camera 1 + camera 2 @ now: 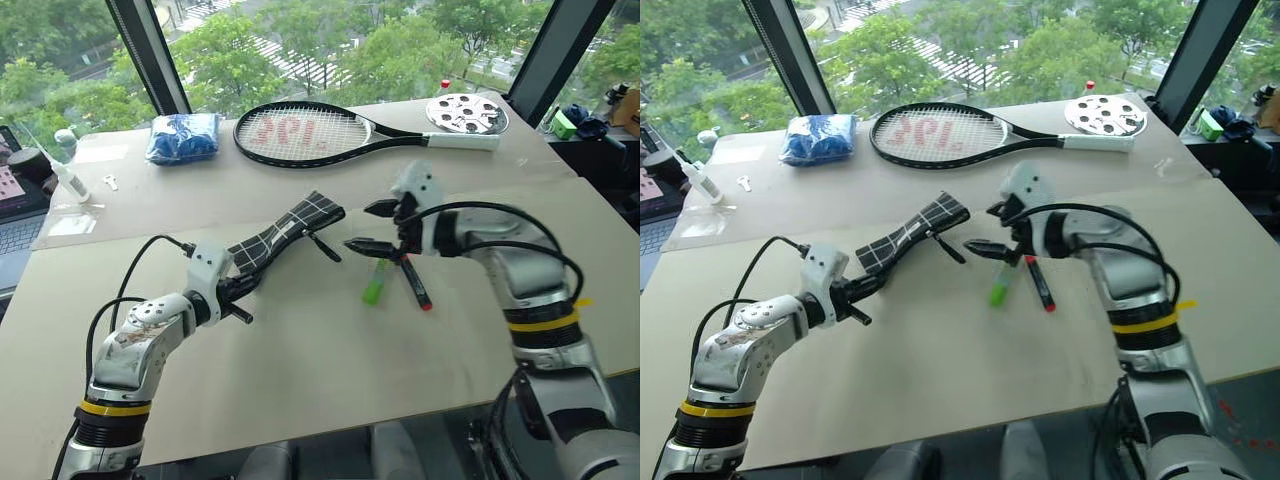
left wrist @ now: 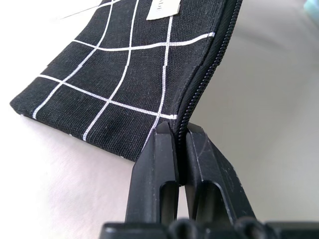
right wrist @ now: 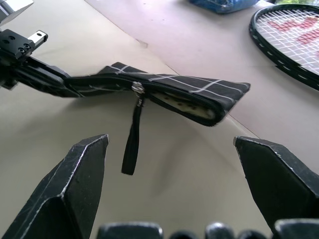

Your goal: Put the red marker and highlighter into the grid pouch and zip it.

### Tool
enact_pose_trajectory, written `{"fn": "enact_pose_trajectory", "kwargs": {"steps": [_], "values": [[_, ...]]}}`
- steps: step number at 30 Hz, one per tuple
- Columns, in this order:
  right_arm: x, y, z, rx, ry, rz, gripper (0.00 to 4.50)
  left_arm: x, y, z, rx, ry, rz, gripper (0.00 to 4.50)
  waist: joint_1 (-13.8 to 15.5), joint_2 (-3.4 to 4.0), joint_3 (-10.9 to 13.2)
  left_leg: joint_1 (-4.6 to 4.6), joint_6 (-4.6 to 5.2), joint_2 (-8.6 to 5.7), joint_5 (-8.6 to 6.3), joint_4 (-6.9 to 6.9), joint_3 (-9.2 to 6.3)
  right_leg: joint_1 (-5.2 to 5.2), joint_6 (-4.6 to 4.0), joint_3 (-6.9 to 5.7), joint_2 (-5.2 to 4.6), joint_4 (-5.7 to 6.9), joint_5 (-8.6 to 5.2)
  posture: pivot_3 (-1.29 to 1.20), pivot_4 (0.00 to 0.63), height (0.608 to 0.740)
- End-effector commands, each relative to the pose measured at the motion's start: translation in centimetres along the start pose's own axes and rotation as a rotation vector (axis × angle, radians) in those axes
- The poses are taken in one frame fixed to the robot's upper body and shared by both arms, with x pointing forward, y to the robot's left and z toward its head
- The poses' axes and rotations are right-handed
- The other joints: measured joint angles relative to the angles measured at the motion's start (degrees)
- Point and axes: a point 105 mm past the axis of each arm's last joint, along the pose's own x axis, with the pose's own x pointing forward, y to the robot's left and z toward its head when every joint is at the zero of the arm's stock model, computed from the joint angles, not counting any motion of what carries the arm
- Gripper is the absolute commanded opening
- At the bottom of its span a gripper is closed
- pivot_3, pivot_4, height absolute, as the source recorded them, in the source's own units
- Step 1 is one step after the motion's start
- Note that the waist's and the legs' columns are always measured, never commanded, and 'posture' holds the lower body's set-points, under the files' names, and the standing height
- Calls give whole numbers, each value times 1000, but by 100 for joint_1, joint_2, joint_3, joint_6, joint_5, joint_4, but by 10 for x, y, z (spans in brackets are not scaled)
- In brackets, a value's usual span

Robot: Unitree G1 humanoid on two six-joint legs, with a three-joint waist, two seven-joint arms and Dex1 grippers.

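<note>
Left gripper (image 1: 243, 287) clamps one end of the black grid-lined fabric pouch (image 1: 290, 228), lifting its part-open zip mouth off the bench (image 1: 300, 380), while the right gripper (image 1: 377, 227), jaws apart, hovers above the slim red marker (image 1: 414, 283) and lime-green highlighter (image 1: 374, 284).

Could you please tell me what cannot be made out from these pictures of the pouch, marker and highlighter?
- Inside of the pouch: the right wrist view shows a part-open mouth; the fabric hides what lies inside.
- Upper end of the red marker and of the highlighter: the right tool covers them in the head views.
- White label on the pouch: cut off by the edge of the left wrist view, unreadable.
- Pouch corner: hidden between the left tool fingers.
</note>
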Motion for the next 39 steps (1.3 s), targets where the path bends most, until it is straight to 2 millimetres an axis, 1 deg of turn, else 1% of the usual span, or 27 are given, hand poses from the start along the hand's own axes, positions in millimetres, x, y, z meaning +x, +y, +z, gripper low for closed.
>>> {"fn": "enact_pose_trajectory", "kwargs": {"steps": [1, 3, 6, 9, 12, 15, 21, 25, 30, 33, 38, 39], "values": [[-24, -13, -2, 3, 23, -84, 4469, -13, 2, 17, 60, -50, -30, 0, 20, -1, 0, 0, 2, -1, -1, 1, 4, 0, 0, 2, -1, -1, 0, 0, 150, 740], [-34, -15, -13, 25, 66, -121, 4469, -16, 1, 18, 61, -49, -48, 0, 54, -1, 1, 0, 3, -1, -2, 2, 7, 3, 0, 3, -1, -2, 0, 0, 150, 740], [-53, -15, -31, 88, 127, -185, 4469, -18, -9, 17, 48, -42, -104, 0, 89, -3, 2, -1, 8, -1, -4, 4, 8, 6, 1, 2, -4, -4, 0, 0, 150, 740], [-63, -18, -44, 134, 165, -254, 4469, -17, -15, 12, 43, -24, -139, 0, 135, -4, 2, -1, 14, -3, -8, 8, 13, 7, 2, 3, -7, -5, 1, 0, 150, 740], [-61, -13, -53, 160, 188, -267, 4469, -15, -17, 9, 47, -10, -156, 0, 139, -4, 2, 4, 15, -1, -8, 10, 21, 12, 1, 3, -6, -5, 3, 0, 150, 740], [-56, -2, -64, 183, 207, -252, 4469, -13, -16, 10, 50, -10, -153, 0, 162, -5, 3, 9, 17, 1, -9, 10, 22, 22, 1, 2, -5, -6, 2, 0, 150, 740], [-52, 7, -84, 227, 243, -256, 4469, -14, -16, 9, 53, -3, -153, 0, 206, -5, 3, 11, 22, -1, -12, 19, 23, 32, 6, 1, -6, -11, 5, 0, 150, 740], [-55, 5, -105, 212, 315, -291, 4469, -15, -17, 7, 54, 6, -158, 0, 211, -5, 3, 18, 22, -1, -12, 18, 23, 41, 6, 1, -6, -15, 5, 0, 150, 740], [-53, 3, -118, 242, 332, -307, 4469, -17, -20, 4, 58, 26, -185, 0, 208, -6, 4, 26, 24, 0, -13, 17, 24, 50, 7, 1, -5, -18, 5, 0, 150, 740], [-53, -1, -130, 269, 350, -340, 3754, -17, -20, 3, 68, 42, -190, 0, 205, -8, 3, 36, 26, 1, -14, 17, 24, 60, 7, 0, -3, -22, 5, 0, 150, 740], [-56, -5, -137, 274, 364, -374, 2095, -18, -18, 2, 88, 61, -189, 0, 208, -14, 0, 58, 35, 1, -20, 13, 27, 80, 8, 2, -2, -47, 5, 0, 150, 740], [-56, -5, -137, 272, 363, -372, 1688, -18, -17, 2, 92, 63, -188, 0, 209, -15, -1, 58, 35, 1, -20, 13, 27, 81, 8, 2, -3, -46, 5, 0, 150, 740]]}}
